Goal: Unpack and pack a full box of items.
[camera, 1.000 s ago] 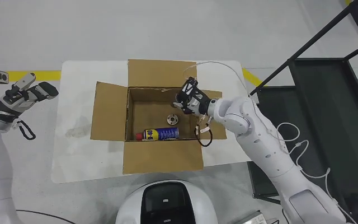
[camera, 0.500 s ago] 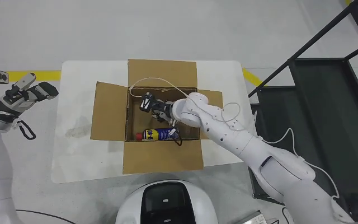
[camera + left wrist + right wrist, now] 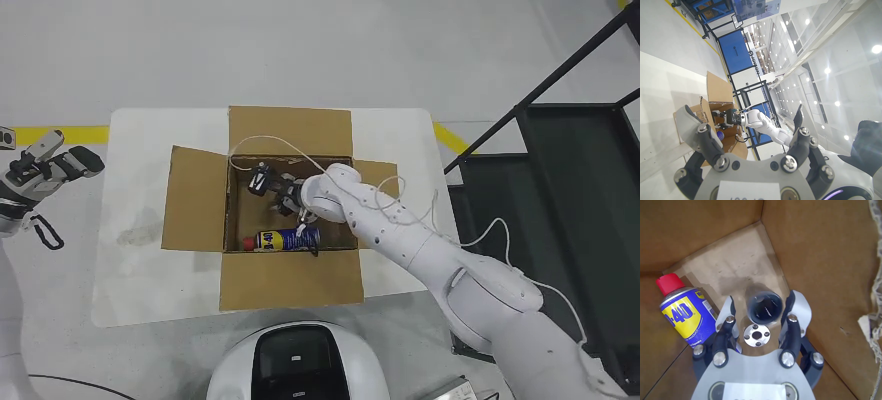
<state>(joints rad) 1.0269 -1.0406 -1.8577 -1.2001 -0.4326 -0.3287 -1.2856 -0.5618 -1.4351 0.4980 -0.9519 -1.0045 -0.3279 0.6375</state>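
Currently, packing step: right pincer [image 3: 762, 301], jaws wide, straddles dark tube [image 3: 763, 308] inside box [image 3: 195, 200] at frame centre, spray can [image 3: 285, 239] nearby; next, release and back away; left pincer [image 3: 743, 113] wide, far left.

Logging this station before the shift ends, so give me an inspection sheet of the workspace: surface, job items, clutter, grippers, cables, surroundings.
Surface: white table, carrying the open cardboard box.
Job's things: spray can lying on the box floor by a wall; black tube and metal flange nearby.
Clutter: nothing seen.
Grippers: right gripper open inside the box, fingers either side of the tube; left gripper open, empty, beyond the table's edge.
Cables: white cable arcing above the box's far side.
Surroundings: black metal rack, yellow floor tape.
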